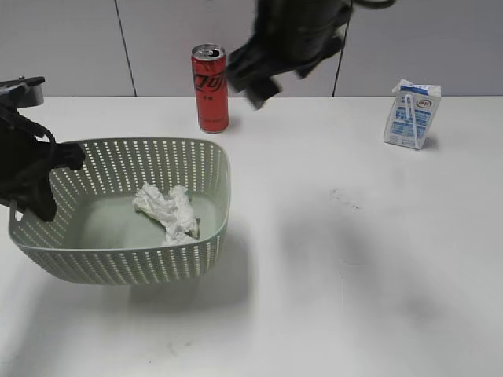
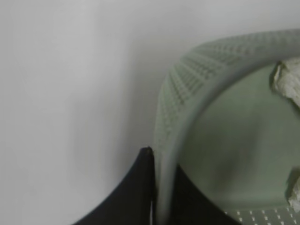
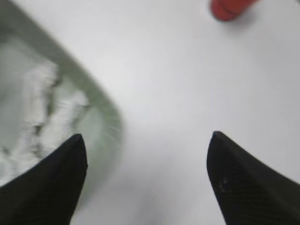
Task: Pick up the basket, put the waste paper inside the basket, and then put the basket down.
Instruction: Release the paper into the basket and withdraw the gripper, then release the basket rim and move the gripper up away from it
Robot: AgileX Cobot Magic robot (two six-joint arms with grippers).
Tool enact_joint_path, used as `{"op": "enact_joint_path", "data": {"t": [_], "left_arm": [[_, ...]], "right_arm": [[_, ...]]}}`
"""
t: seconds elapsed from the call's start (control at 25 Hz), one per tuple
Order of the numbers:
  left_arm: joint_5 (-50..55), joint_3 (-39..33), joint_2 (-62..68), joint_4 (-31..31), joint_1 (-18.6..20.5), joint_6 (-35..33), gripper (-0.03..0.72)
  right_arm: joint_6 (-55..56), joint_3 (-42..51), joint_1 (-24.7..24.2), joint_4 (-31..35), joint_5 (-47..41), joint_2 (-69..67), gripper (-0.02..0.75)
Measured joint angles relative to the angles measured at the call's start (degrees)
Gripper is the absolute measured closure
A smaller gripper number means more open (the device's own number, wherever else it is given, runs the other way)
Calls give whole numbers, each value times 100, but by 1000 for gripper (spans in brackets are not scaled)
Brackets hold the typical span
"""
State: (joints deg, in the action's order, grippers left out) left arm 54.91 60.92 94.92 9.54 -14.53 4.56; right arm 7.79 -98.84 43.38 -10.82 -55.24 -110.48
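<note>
The pale sage-green basket [image 1: 206, 165] hangs tilted at the left, raised off the white table, its shadow beneath it. My left gripper [image 1: 43, 177] is shut on its left rim; in the left wrist view the rim [image 2: 187, 93] runs between the two black fingers [image 2: 161, 183]. Crumpled white waste paper [image 1: 169, 210] lies inside the basket, and shows in the left wrist view [image 2: 289, 84] and the right wrist view [image 3: 44, 108]. My right gripper [image 1: 255, 82] is high above the table to the right of the basket, blurred, open and empty [image 3: 147, 154], over bare table beside the basket's corner [image 3: 101, 101].
A red drink can [image 1: 211, 86] stands behind the basket, also in the right wrist view [image 3: 229, 7]. A blue-and-white drink carton [image 1: 413, 114] stands at the back right. A grey wall runs behind the table.
</note>
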Motion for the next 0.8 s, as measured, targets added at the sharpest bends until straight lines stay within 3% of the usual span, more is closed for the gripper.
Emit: {"op": "enact_joint_path", "data": {"t": [0.16, 0.24, 0.48, 0.6, 0.8], "left_arm": [[-32, 125, 125, 296, -19, -188, 688], [-45, 345, 286, 295, -108, -209, 688], [95, 1687, 1357, 392, -765, -178, 688], [182, 2462, 2018, 513, -995, -114, 688], [351, 3275, 2778, 554, -1122, -72, 688]], "right_arm": [[-265, -405, -1201, -185, -1111, 27, 143], [-354, -439, -1851, -150, -1270, 43, 144], [-850, -67, -3510, 1264, -1394, 539, 145], [-1026, 428, -3918, 1435, -1394, 1214, 145], [-1097, 1647, -3995, 1374, -1403, 2722, 146]]}}
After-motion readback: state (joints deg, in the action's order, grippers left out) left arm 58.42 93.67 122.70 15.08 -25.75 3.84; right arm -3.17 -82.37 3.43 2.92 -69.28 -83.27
